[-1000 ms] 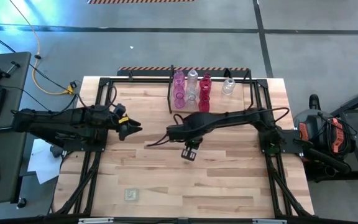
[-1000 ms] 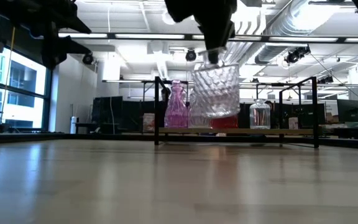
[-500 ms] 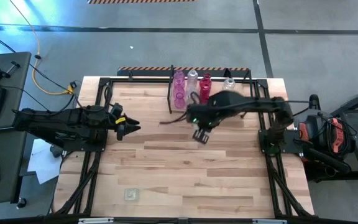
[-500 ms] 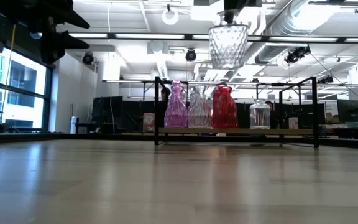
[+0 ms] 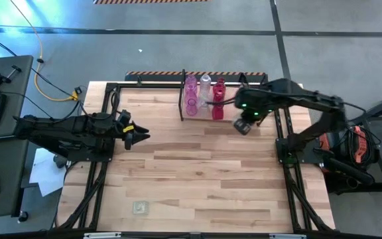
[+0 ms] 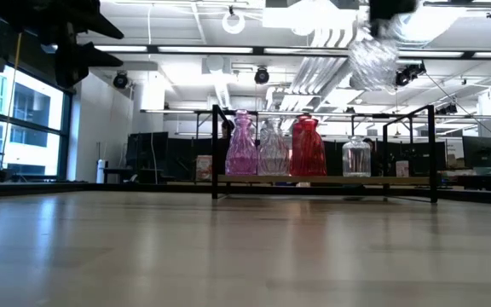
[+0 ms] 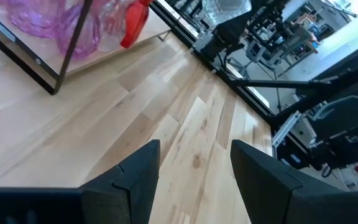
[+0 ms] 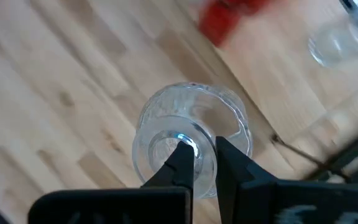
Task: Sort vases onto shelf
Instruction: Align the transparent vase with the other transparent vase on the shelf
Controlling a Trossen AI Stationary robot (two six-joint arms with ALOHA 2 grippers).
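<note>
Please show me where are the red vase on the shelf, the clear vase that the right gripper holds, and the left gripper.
red vase (image 6: 308, 150), low view, middle of its body.
clear vase (image 8: 191, 147), right wrist view, on its glass rim.
left gripper (image 5: 142, 136), high view, between its fingertips.

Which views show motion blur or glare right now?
Right wrist view: red vase and tabletop streaked with motion blur, while the clear vase held in the right pincer stays sharp. Low view: that carried vase is smeared, against bright ceiling lights. High view: crisp.
</note>
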